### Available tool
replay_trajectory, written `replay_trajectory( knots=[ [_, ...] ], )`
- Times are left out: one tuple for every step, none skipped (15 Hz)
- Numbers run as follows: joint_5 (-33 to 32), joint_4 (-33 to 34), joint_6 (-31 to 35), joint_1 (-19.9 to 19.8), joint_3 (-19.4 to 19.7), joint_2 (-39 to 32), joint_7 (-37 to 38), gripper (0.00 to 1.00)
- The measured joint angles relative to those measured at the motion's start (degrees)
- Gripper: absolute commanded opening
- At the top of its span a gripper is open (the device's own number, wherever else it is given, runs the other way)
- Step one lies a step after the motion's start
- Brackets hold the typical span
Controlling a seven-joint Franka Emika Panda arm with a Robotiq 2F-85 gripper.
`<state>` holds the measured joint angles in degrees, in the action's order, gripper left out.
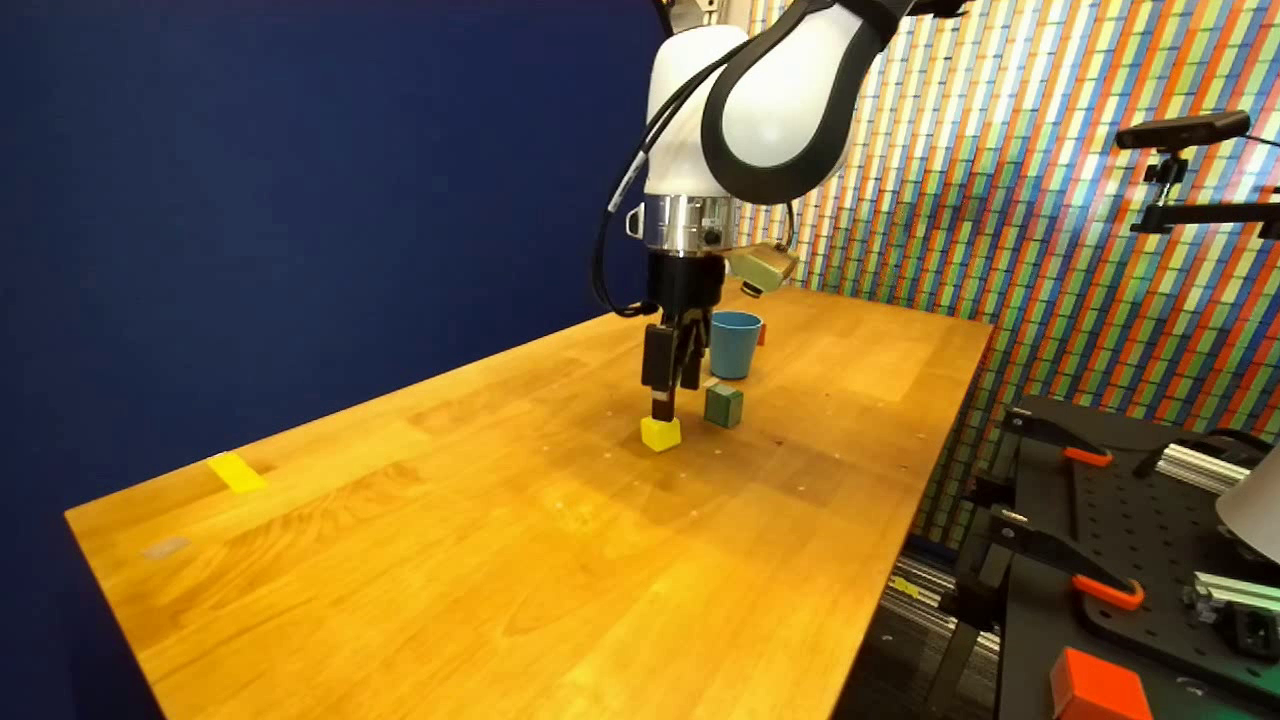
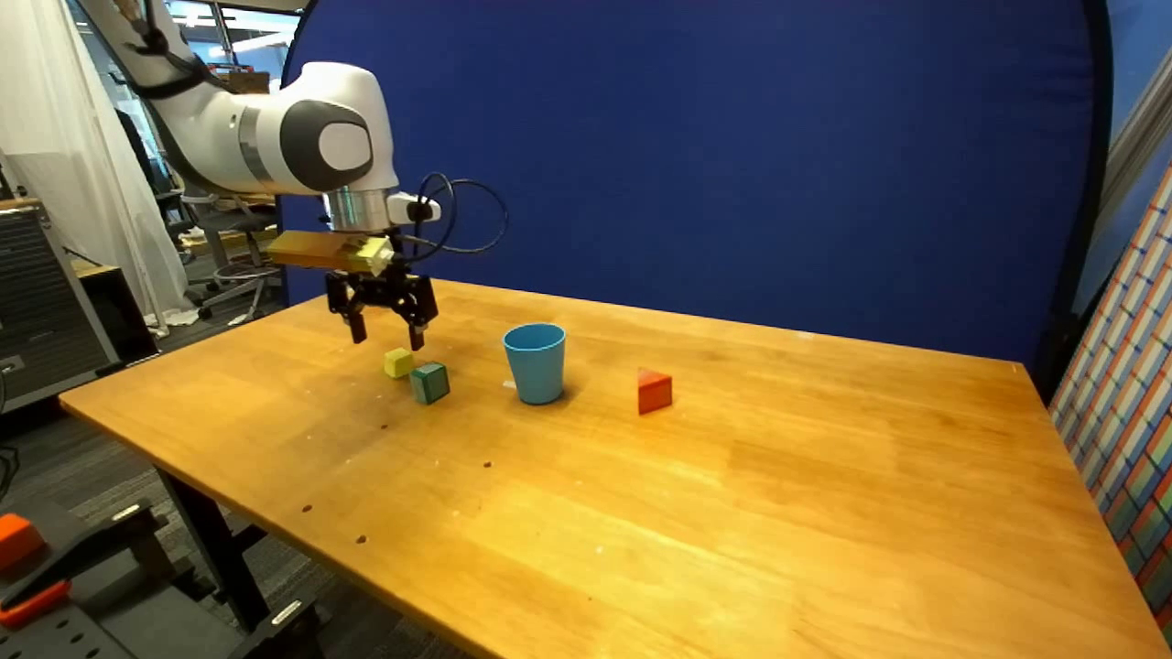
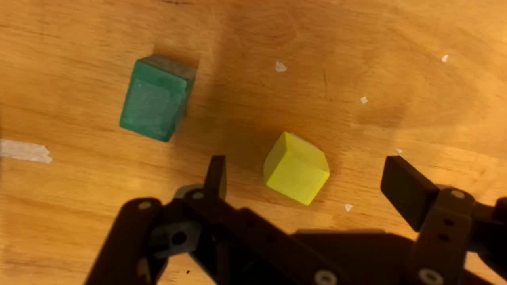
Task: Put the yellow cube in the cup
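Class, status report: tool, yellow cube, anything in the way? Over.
Tool open, above yellow cube. Cube on table, outside cup. Green block nearby, apart, likely not blocking.

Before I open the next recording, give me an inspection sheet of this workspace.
Surface: wooden table with pale flecks, dark spots and a flat yellow patch.
Job's things: yellow cube on the table, outside the upright cup.
Clutter: green cube near the yellow cube but apart from it; red block apart from the cup.
Gripper: open over the yellow cube, holding nothing.
Cables: black, in loose loops beside the arm.
Surroundings: blue backdrop, multicoloured panel.
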<state>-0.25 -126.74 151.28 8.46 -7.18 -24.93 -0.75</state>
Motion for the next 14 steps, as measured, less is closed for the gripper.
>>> replay_trajectory(
  knots=[
    [-0.73,0.43,0.0,0.04,0.52,-0.59,0.25,1.0],
    [-1.32,0.56,0.0,0.08,1.02,-0.89,0.59,1.0],
    [-2.15,0.56,0.0,0.3,1.73,-1.0,1.32,1.0],
    [-3.24,0.56,0.0,0.71,2.52,-1.05,2.35,1.0],
    [-4.22,0.56,0.0,1.21,3.23,-1.09,3.38,1.0],
    [-4.89,0.56,0.0,1.62,3.66,-1.17,4.16,1.0],
    [-5.21,0.57,0.0,1.9,3.77,-1.31,4.75,1.0],
    [-5.23,0.63,0.0,2.14,3.77,-1.53,5.08,1.0],
    [-5.23,0.74,0.02,2.36,3.73,-1.85,5.27,1.0],
    [-5.23,0.9,0.04,2.57,3.68,-2.26,5.48,1.0],
    [-5.23,1.06,0.1,2.73,3.62,-2.72,5.7,1.0],
    [-5.23,1.09,0.32,2.98,3.61,-3.12,6.1,1.0],
    [-5.31,1.09,0.64,3.41,3.72,-3.5,6.8,1.0],
    [-5.62,1.09,0.96,4.07,3.97,-3.85,7.66,1.0]
  ],
)
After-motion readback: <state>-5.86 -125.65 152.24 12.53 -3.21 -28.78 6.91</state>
